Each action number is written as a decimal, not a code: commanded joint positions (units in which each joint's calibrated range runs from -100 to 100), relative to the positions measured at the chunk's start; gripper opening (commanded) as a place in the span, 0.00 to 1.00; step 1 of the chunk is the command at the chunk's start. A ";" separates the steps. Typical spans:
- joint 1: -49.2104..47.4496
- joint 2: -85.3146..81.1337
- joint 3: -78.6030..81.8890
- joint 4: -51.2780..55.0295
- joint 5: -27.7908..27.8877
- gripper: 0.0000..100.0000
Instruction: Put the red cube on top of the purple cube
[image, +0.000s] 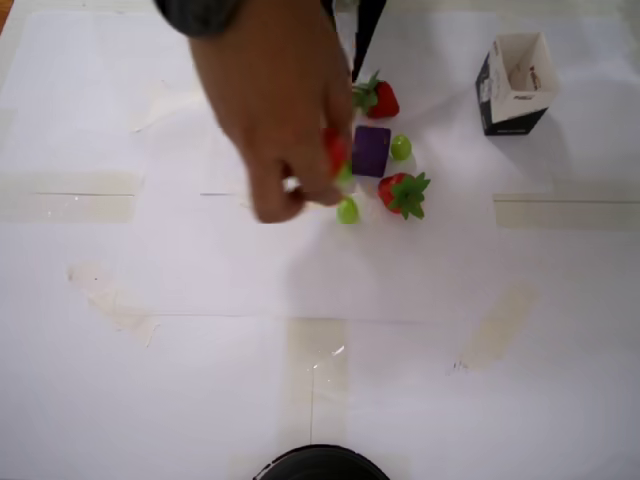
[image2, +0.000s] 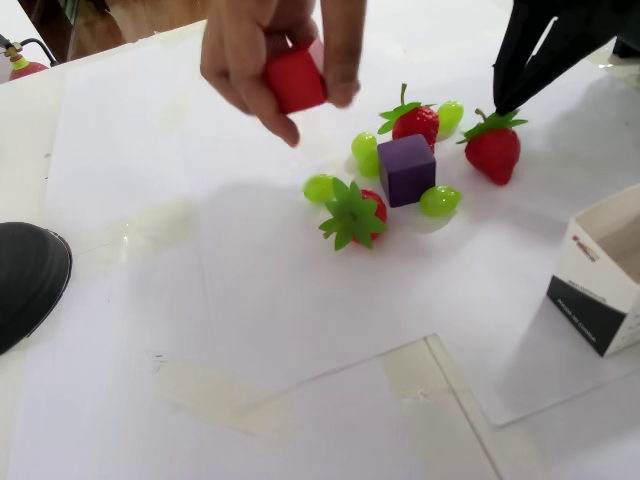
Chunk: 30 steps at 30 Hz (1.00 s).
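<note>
Plainly the stacking has not begun for the robot; a person's bare hand (image2: 270, 50) is over the white paper-covered table (image2: 250, 330) and pinches the small bright-red square-faced cube (image2: 294, 79) between thumb and fingers, held in the air, clear of the surface; in the overhead view that hand (image: 275, 110) covers most of the cube, of which only a red sliver (image: 335, 152) shows. The small dark-purple square-faced cube (image2: 406, 170) sits flat on the paper, nothing on top of it; in the overhead view it (image: 371, 151) lies among the clutter, with a round green grape (image: 401, 147) just beside it and a red strawberry with a green leafy top (image: 402, 193) near it; two more strawberries (image2: 415, 120) (image2: 493, 148) and further grapes crowd round it in the fixed view. The robot's black two-finger gripper (image2: 497, 103) hangs at the far edge, tips down near one strawberry, well apart from both cubes; it holds nothing, and its fingers look nearly together, though whether fully closed I cannot tell. An open-topped black-and-white paper carton (image: 514, 82) stands well apart.

By my reading the scene is being laid out; the robot's step is the pick, and that calls for the red cube set down and the hand gone; then the jaws must spread, come down over the red cube squarely, and avoid the strawberries when lowering it onto the purple one.
</note>
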 joint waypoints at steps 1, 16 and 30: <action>0.61 -0.68 0.00 -0.31 0.34 0.00; 0.61 -0.68 0.00 2.47 0.88 0.00; 8.41 -0.08 -18.27 14.89 0.83 0.00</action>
